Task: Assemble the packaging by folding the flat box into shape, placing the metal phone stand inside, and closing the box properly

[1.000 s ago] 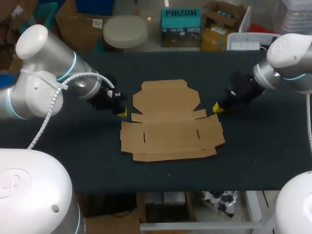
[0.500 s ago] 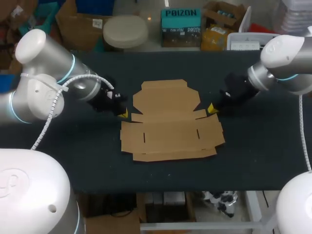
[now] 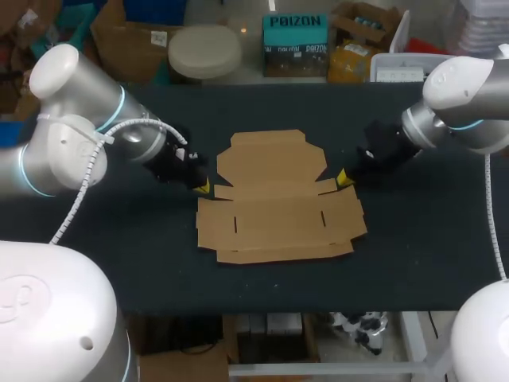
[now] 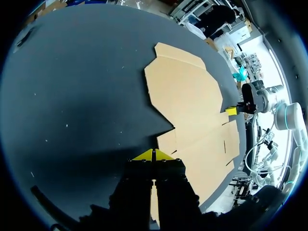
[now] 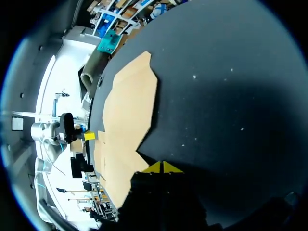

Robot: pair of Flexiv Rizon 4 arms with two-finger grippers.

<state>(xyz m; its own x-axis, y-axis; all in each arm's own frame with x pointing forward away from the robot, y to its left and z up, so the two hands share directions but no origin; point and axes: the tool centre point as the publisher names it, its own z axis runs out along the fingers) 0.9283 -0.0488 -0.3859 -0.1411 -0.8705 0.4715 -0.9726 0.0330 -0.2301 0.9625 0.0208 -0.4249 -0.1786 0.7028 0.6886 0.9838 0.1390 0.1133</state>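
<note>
Left gripper (image 3: pixel 202 185): yellow tips pressed together, nothing between them, at the L edge of the flat box (image 3: pixel 278 203), by a side flap. Right gripper (image 3: pixel 343 177): tips likewise together, empty, at the opp. R flap corner. Box: plain brown cardboard, die-cut, unfolded, lying flat mid-table, notched lid panel on far side, two short slots in centre panel. Table (image 3: pixel 421 239): matte black surface.
</note>
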